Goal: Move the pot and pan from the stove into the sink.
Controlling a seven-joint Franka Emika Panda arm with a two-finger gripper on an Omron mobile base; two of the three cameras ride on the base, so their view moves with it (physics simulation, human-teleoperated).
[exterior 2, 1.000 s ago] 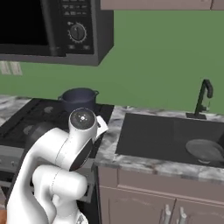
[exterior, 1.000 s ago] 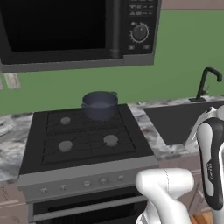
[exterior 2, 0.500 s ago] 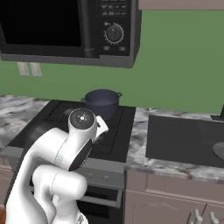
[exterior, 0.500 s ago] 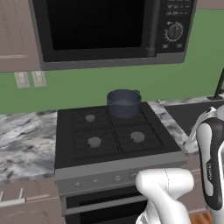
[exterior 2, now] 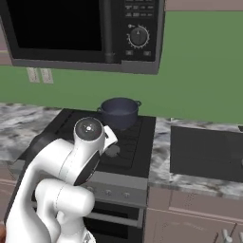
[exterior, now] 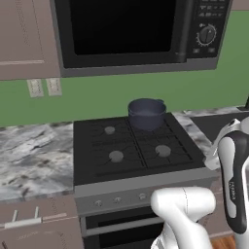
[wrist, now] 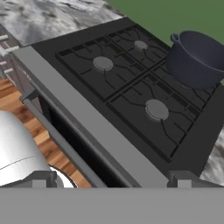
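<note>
The pot (exterior: 147, 113) sits upright on the stove's (exterior: 136, 148) back right burner, under the microwave (exterior: 136, 34). The other three burners are bare. The hand (wrist: 113, 179) hangs released, jaws wide and grasping nothing, in front of the stove's front edge, well apart from the pot. The sink (exterior 2: 206, 152) lies in the marbled tabletop (exterior 2: 161, 147) right of the stove.

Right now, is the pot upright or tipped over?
Upright: the pot sits flat on the stove's back right burner, rim level, opening facing up.
</note>
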